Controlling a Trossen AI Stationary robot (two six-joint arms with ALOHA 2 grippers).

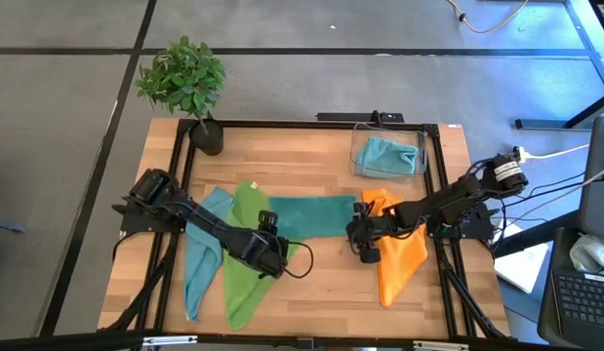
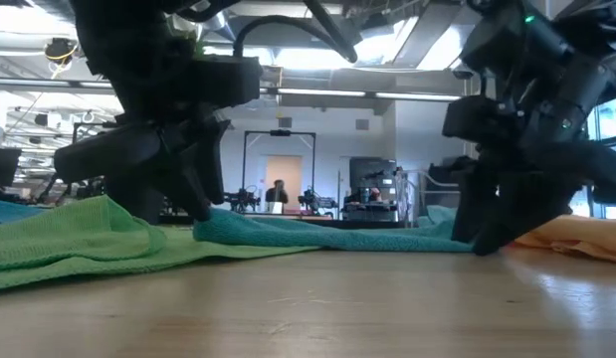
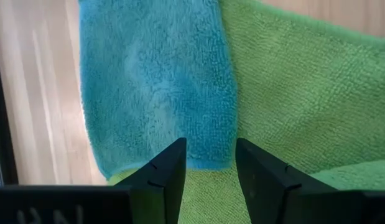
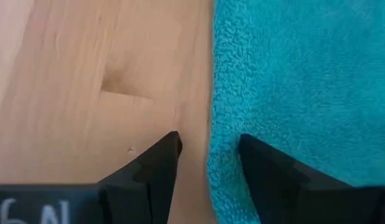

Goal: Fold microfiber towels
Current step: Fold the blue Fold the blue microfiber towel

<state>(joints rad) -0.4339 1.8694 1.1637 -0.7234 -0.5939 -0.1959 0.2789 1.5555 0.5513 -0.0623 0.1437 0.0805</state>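
Note:
A teal towel lies flat across the table's middle. Its left end rests on a lime green towel, and a light blue towel lies left of that. An orange towel lies to the right. My left gripper is open and points steeply down, its fingers on either side of the teal towel's near left corner. My right gripper is open and low over the teal towel's right edge, with one finger over bare wood. My left gripper stands low at the teal towel's corner where it lies on the green towel; whether its fingertips touch the cloth, I cannot tell. My right gripper comes down at the towel's right end; whether it touches cloth or table, I cannot tell.
A clear plastic bin at the far right holds a light blue cloth. A potted plant stands at the far left corner. Bare wood shows along the near edge, between the green and orange towels.

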